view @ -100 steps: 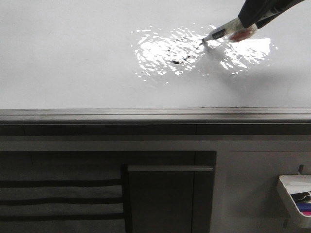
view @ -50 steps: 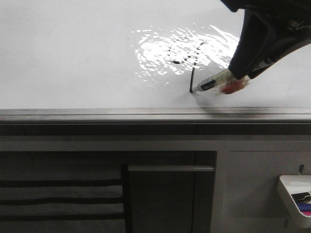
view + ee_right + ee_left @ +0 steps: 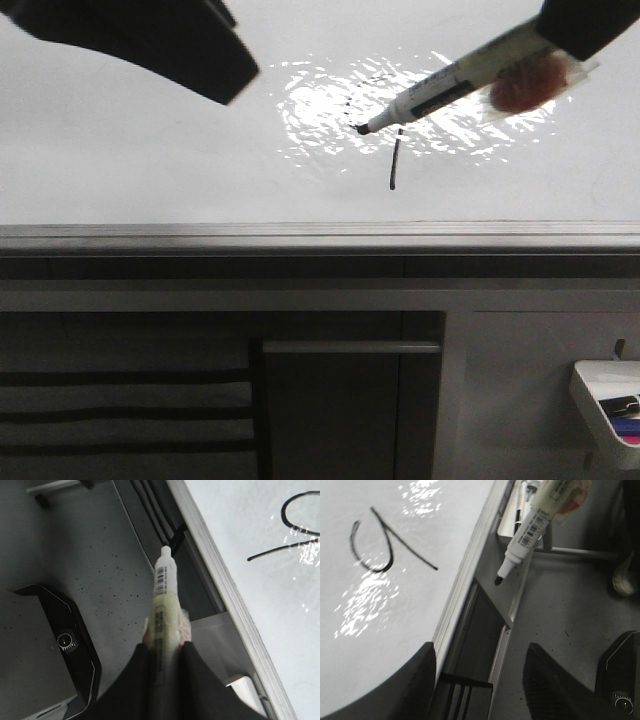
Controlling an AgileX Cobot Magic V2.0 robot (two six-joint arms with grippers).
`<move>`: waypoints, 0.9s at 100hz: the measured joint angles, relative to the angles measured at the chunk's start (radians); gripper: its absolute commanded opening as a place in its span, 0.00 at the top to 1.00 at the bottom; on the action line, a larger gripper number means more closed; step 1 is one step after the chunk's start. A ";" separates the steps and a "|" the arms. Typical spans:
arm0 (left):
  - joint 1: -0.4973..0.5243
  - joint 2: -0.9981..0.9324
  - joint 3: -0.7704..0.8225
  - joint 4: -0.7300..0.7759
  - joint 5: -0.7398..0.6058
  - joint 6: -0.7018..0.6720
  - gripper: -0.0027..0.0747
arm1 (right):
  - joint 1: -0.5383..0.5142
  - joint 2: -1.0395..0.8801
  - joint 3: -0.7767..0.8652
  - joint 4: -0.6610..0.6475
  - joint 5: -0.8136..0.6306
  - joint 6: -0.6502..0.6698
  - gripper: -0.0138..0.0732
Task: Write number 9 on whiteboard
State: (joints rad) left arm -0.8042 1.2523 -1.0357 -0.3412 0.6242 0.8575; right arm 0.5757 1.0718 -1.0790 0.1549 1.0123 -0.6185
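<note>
the number 9 (image 3: 380,542) now sits complete on the whiteboard (image 3: 150,170), loop and tail both drawn. the marker (image 3: 450,88) has lifted off the board since half a second ago, so the writing looks finished. the right gripper (image 3: 162,652) is clamped on the marker; the left gripper (image 3: 480,680) hangs open and empty. the small tray (image 3: 600,400) seems to hold spare markers, though that is unclear.
</note>
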 measured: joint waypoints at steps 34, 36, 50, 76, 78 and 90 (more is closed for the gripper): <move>-0.134 0.220 -0.163 0.000 0.000 0.049 0.49 | 0.000 -0.027 0.000 -0.004 0.026 -0.054 0.89; -0.139 0.226 -0.169 0.000 0.000 0.049 0.49 | 0.000 -0.027 0.000 -0.004 0.026 -0.054 0.89; -0.143 0.241 -0.187 -0.002 -0.009 0.053 0.49 | 0.000 -0.027 0.000 -0.004 0.026 -0.057 0.89; -0.143 0.241 -0.191 -0.007 -0.021 0.055 0.68 | 0.000 -0.027 0.000 -0.004 0.026 -0.057 0.89; -0.143 0.241 -0.191 -0.007 -0.021 0.055 0.70 | 0.000 -0.027 0.000 -0.004 0.026 -0.057 0.89; -0.143 0.241 -0.191 -0.007 -0.019 0.055 0.80 | 0.000 -0.027 0.000 -0.006 0.026 -0.057 0.89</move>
State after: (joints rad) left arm -0.9473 1.4933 -1.2269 -0.3486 0.6057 0.9127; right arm 0.5759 1.0444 -1.0790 0.1489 1.0379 -0.6756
